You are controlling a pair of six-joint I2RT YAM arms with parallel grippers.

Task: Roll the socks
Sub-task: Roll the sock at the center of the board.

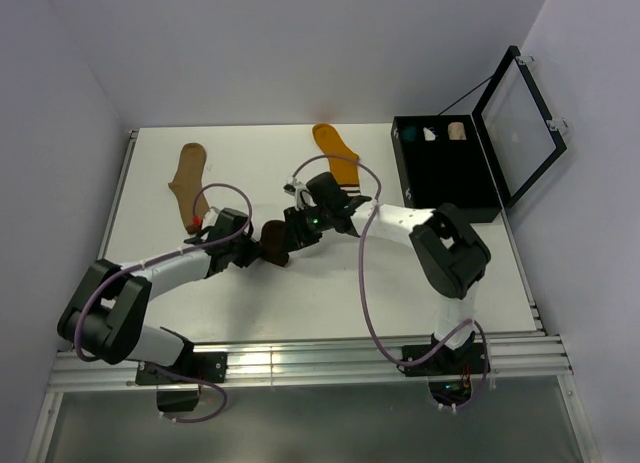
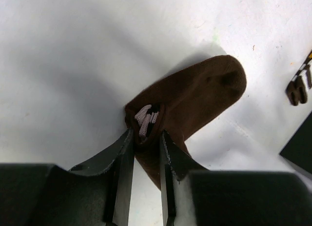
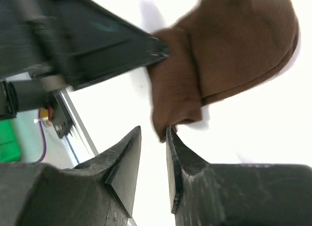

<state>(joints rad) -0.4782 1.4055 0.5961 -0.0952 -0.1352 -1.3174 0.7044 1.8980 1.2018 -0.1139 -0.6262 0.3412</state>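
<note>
Your dark brown fabric sock with the white-striped cuff (image 2: 195, 96) lies near the middle of the white table (image 1: 330, 293), bunched between the tips of the two arms. From the left wrist camera its long axis runs diagonally, from the folded cuff end at the fingers up and right to the rounded toe, so the toe points away from your left gripper (image 2: 146, 137). That gripper is clamped on the folded cuff end: one black finger presses each side of the fold, and the white stripes show just above the tips. Your right gripper (image 3: 153, 133) meets the sock from the opposite side. Its jaws stand a little apart with nothing between them, and a fold of brown fabric touches the tip of one finger. The plain tan fabric sock (image 1: 186, 181) lies flat at the far left of the table and the mustard-orange fabric sock (image 1: 338, 155) at the far middle, both well apart from the grippers. The black rectangular case (image 1: 450, 205) stands open at the far right
</note>
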